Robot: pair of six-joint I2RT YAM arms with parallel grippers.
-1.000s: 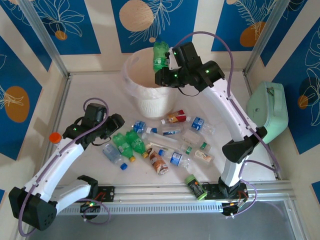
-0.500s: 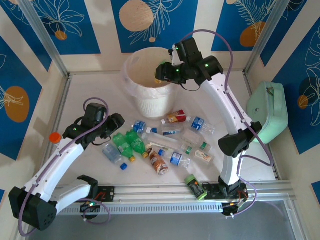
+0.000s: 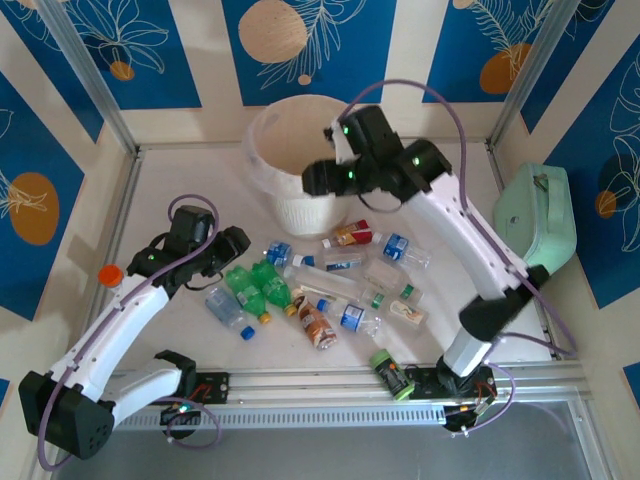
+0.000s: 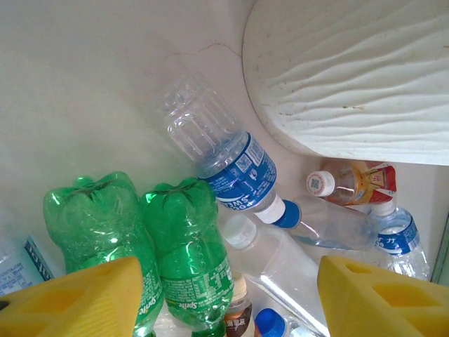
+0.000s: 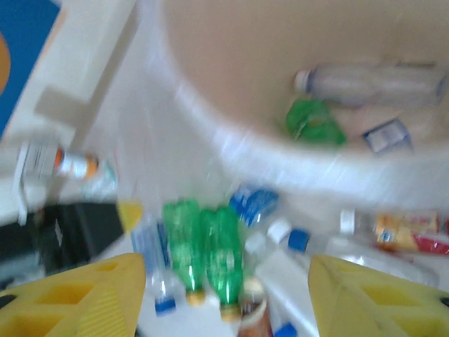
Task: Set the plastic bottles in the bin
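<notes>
Both grippers empty, jaws spread wide

Right gripper (image 5: 224, 295) hung open at the bin's (image 5: 231, 49) near rim. Its blurry wrist cam caught a green bottle (image 5: 313, 121) and a clear bottle (image 5: 365, 83) lying inside. Left gripper (image 4: 228, 302) gaped over two green bottles (image 4: 186, 246) beside a blue-labelled bottle (image 4: 224, 158). Top cam had the pile (image 3: 345, 285) lying on the table (image 3: 170, 180) in front of the bin.

The bin (image 3: 295, 212) stands far on the tabletop (image 3: 180, 180). The right hand (image 3: 316, 179) hovers over the bin's near rim. Plastic bottles (image 3: 270, 285) lie scattered before the bin, with the left hand (image 3: 232, 250) at its near-left.
</notes>
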